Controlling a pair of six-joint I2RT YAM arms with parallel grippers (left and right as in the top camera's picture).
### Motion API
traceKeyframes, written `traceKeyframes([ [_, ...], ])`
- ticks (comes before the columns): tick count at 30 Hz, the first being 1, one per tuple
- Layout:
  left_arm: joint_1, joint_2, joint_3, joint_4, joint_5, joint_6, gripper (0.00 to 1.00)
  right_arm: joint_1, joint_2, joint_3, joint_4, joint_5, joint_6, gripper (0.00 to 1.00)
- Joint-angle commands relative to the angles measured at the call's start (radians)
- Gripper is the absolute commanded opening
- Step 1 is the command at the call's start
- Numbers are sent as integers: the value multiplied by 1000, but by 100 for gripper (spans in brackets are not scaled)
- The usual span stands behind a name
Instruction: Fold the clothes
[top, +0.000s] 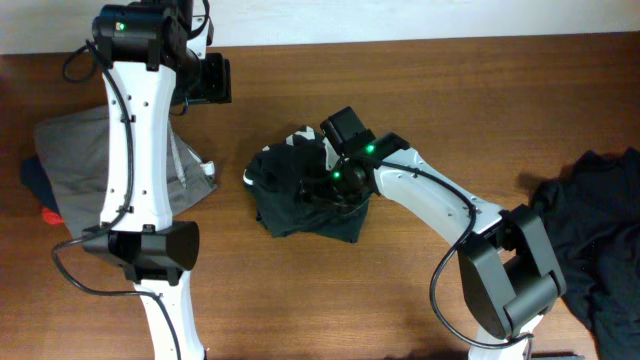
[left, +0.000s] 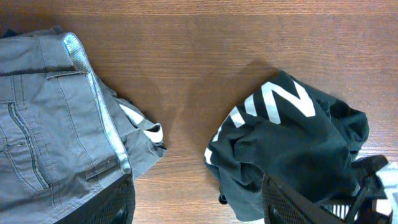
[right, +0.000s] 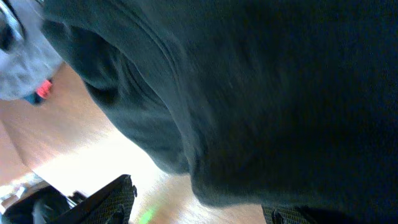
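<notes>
The black shirt (right: 261, 93) is pressing close against the right gripper (right: 199, 210), whose fingers are standing apart over the cloth, clamping nothing. The shirt is lying on the brown wooden table (top: 420, 80), bunched into a roundish heap with no clear long axis, its white letters facing the left gripper (left: 205, 210). That gripper is hovering wide and empty, with gray trousers (left: 43, 124) beside one finger and the shirt beside the other. Behind the right arm, more dark clothes (top: 600, 230) are sprawling. A white wall (top: 400, 18) is edging the table's far side.
</notes>
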Motion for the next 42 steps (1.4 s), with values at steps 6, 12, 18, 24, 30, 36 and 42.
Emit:
traceKeyframes([
  [6, 2, -30, 16, -1, 11, 36, 65, -35, -10, 2, 66, 14, 7, 4],
  [12, 2, -29, 16, -1, 10, 42, 65, -198, -85, 4, 27, 5, -132, 4],
  [18, 2, -29, 16, -1, 3, 42, 65, -376, -103, 4, 39, -70, -235, 4],
  [24, 2, -29, 16, 0, 3, 42, 65, -433, -80, 3, 61, -52, -288, 27],
  [30, 2, -29, 16, -1, 3, 42, 66, -438, -79, 4, 4, -107, -385, 51],
  [36, 2, -29, 16, 0, 3, 42, 66, -357, -79, 4, -114, -238, -602, 43],
  [42, 2, -29, 16, -1, -31, 42, 70, -288, -89, 4, -145, -60, -573, 38],
])
